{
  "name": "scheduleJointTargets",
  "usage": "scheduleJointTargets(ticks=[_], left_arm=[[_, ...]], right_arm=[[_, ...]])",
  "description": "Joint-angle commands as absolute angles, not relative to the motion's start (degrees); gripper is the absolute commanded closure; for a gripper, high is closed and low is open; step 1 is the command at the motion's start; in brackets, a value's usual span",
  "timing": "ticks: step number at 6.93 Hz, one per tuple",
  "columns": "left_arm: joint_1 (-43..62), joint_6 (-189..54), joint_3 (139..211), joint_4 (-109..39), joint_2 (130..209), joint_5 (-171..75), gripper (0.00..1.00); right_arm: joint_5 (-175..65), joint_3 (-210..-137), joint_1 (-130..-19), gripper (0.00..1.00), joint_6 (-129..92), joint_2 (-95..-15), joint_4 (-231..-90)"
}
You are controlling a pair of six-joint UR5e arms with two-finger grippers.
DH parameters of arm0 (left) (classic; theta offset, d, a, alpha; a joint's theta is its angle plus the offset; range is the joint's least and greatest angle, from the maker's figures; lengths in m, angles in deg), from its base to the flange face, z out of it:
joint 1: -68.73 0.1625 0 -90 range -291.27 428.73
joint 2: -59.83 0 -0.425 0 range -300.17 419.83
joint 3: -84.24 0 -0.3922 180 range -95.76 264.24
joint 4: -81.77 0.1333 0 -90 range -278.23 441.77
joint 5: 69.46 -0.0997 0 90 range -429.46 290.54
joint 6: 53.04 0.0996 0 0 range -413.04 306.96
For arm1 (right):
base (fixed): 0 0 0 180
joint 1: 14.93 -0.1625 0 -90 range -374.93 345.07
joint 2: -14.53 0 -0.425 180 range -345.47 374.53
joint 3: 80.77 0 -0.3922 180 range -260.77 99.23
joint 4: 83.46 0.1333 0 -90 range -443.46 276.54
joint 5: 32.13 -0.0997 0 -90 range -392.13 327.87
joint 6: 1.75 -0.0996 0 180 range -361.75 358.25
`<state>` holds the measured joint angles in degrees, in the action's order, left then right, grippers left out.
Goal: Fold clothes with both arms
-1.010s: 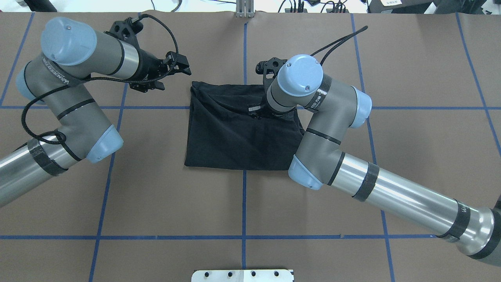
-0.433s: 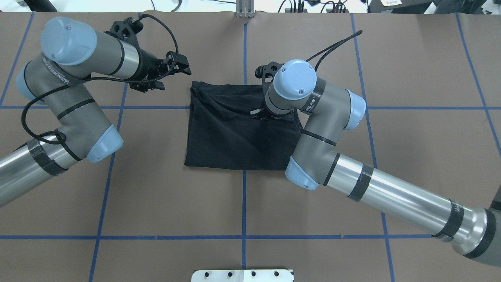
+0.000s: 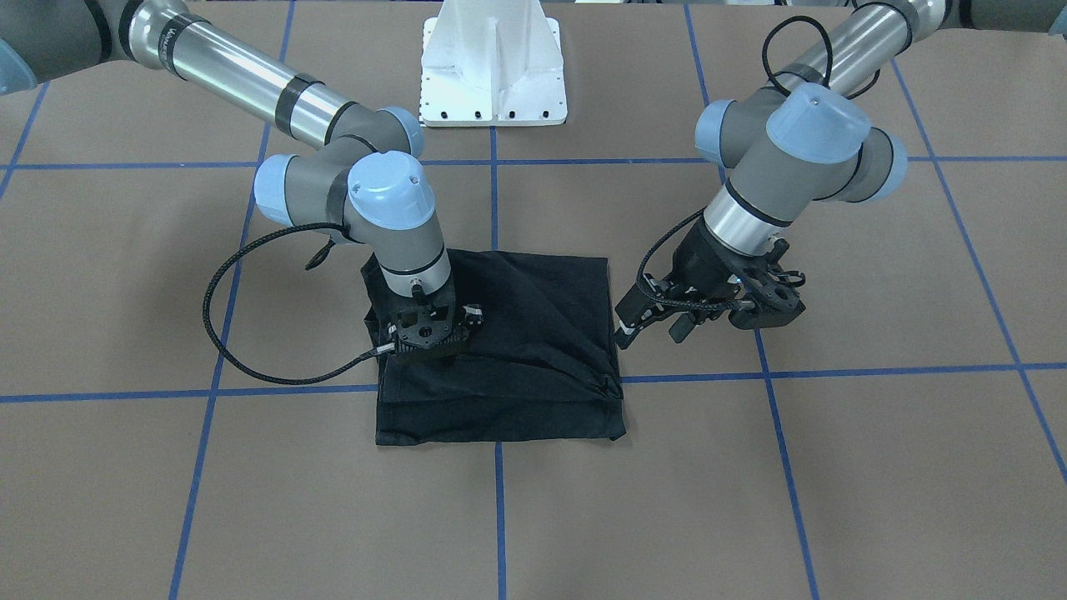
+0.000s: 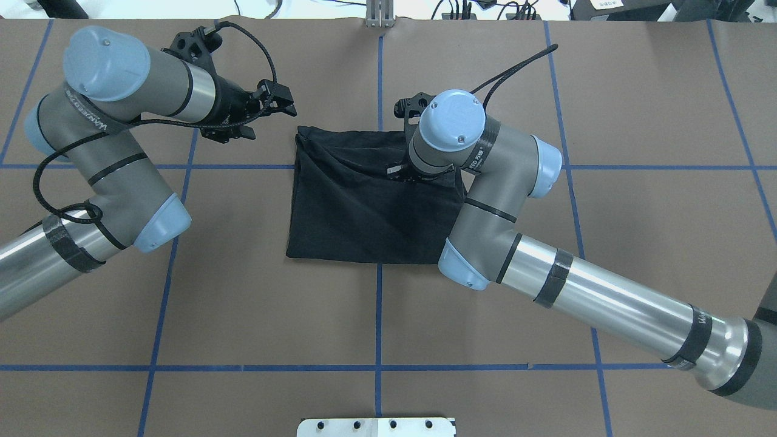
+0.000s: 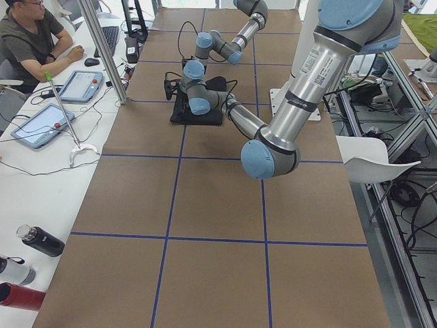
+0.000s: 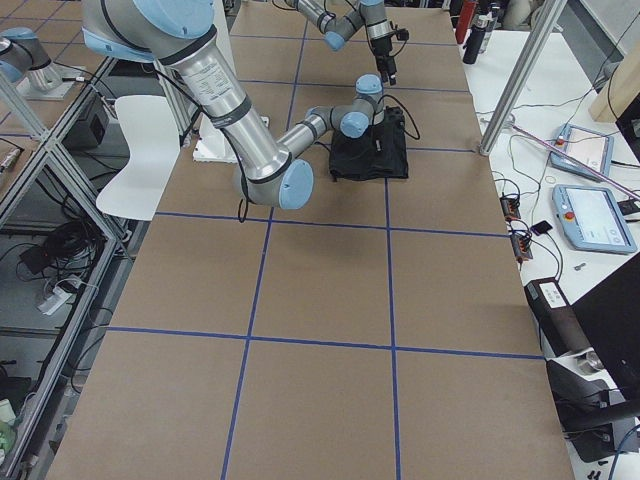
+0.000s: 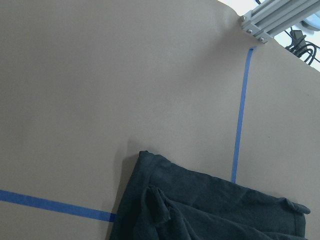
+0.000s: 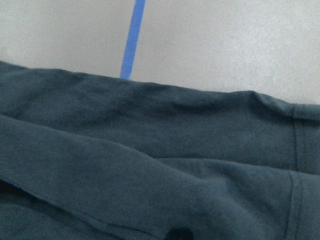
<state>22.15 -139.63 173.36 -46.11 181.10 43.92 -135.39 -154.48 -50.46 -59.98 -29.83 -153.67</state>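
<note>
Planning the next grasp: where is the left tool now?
In the overhead view, the left tool hangs just left of the folded black T-shirt's far-left corner, clear of the cloth.

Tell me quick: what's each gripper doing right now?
Left gripper: open, empty, beside the shirt.
Right gripper: down on the shirt; open or closed cannot be told.

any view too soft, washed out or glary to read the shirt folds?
Right wrist-mounted: soft focus, T-shirt washed to grey-teal, though creases show. Left wrist-mounted: sharp, top-right corner blown out. Overhead exterior: shirt nearly black, folds faint; bright glare strip along the silver tube of the right arm. Exterior front-facing: evenly lit, folds readable.
</note>
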Motion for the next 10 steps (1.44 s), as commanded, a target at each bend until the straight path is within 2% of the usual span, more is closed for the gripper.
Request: scheduleJointTargets(ticks=[1, 3, 6, 7, 8, 9, 10], left_arm=[[22.15, -139.78, 173.62, -45.93, 181.03, 43.92, 0.01], [22.15, -140.05, 174.06, -45.76, 181.03, 43.92, 0.01], [21.8, -139.35, 173.98, -45.84, 180.94, 43.92, 0.01], [20.4, -137.69, 174.06, -45.67, 180.94, 44.36, 0.01], [18.3, -133.76, 174.07, -45.67, 180.86, 46.45, 0.01], [15.49, -129.2, 174.15, -45.67, 179.9, 48.82, 0.01], [12.25, -124.71, 175.81, -45.75, 176.93, 51.63, 0.01]], right_arm=[[-134.96, -149.96, -52.19, 1.0, -59.67, -27.23, -153.51], [-134.96, -147.05, -54.12, 1.0, -59.06, -26.33, -152.63], [-137.4, -146.77, -57.98, 1.0, -59.05, -25.81, -152.71], [-142.99, -147.12, -61.05, 0.53, -58.62, -25.81, -152.71], [-146.44, -148.34, -63.25, 0.01, -58.53, -26.16, -153.32], [-149.78, -149.66, -66.06, 0.0, -58.44, -26.94, -155.59], [-151.03, -153.94, -68.7, 0.0, -57.48, -28.69, -162.75]])
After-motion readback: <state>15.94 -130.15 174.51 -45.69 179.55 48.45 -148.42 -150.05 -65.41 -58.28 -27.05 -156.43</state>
